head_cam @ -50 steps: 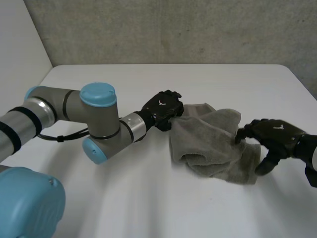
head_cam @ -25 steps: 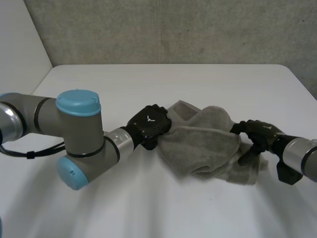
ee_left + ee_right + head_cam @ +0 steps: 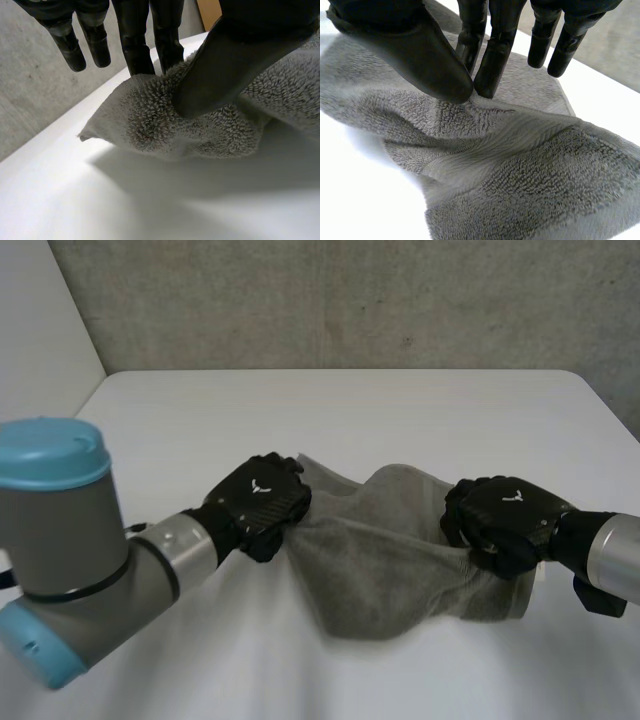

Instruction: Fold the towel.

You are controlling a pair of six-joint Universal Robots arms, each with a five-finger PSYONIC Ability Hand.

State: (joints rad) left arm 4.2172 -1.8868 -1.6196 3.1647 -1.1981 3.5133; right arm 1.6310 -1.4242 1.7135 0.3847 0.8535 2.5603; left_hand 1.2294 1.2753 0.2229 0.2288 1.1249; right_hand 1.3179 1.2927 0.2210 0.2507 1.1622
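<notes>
The left robot hand, reaching low, pinches one end of the grey towel between thumb and fingers. The right robot hand pinches the opposite end, and the towel sags between them over the counter.

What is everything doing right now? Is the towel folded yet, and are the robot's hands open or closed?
towel: rumpled and bunched up, not neatly folded, held at both sides.
left hand: shut, thumb and fingers pinching one edge of the towel.
right hand: shut, thumb and fingers pinching the towel's other side.
table: white, with the towel over it.
</notes>
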